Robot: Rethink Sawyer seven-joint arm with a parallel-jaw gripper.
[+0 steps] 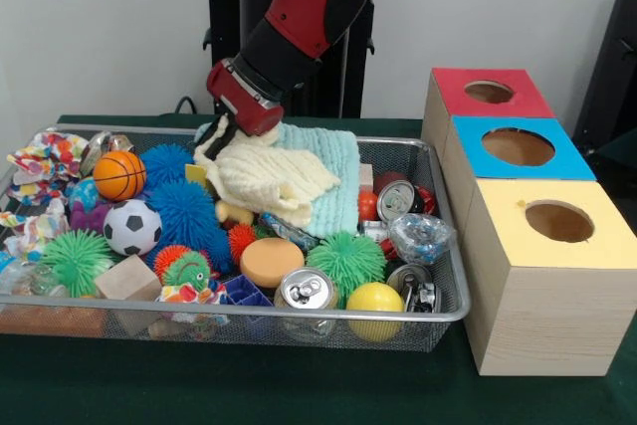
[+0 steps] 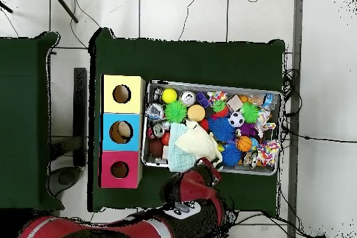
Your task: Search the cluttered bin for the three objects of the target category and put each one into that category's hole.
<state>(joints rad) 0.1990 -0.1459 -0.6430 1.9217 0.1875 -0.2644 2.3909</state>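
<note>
Where the tool (image 1: 221,136) meets cream cloth (image 1: 261,174), wire bin (image 1: 438,246), cluttered

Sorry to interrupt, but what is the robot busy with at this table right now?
The red Sawyer arm has its gripper down at the back of the wire mesh bin, right at a cream knitted cloth that lies over a mint green one. It grips the cream cloth. Balls, cans and spiky toys fill the bin. Beside it stand three wooden boxes with holes, topped red, blue and yellow.
</note>
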